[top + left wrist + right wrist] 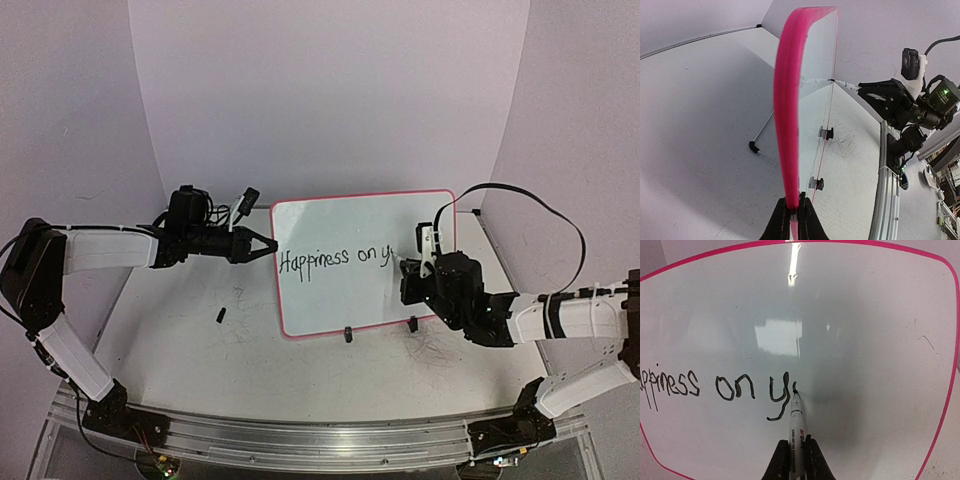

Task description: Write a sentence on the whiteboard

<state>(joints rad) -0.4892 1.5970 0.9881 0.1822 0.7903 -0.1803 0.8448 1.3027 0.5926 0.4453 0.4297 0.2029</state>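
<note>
The whiteboard (350, 225) stands upright on two black clip feet, red-rimmed. The sentence (325, 260) reads "Happiness on y" plus a started stroke; in the right wrist view (735, 388) I see "ppiness on y". My left gripper (268, 246) is shut on the whiteboard's left rim (787, 125), seen edge-on in the left wrist view. My right gripper (796, 456) is shut on a white marker (797, 427) whose black tip touches the board just right of the "y". The right gripper also shows in the top view (408, 268).
A small black cap (220, 315) lies on the table left of the board. Faint grey scribbles (435, 350) mark the tabletop in front of the board. A thin wire stand (762, 135) props the board from behind. An aluminium rail (300, 435) runs along the near edge.
</note>
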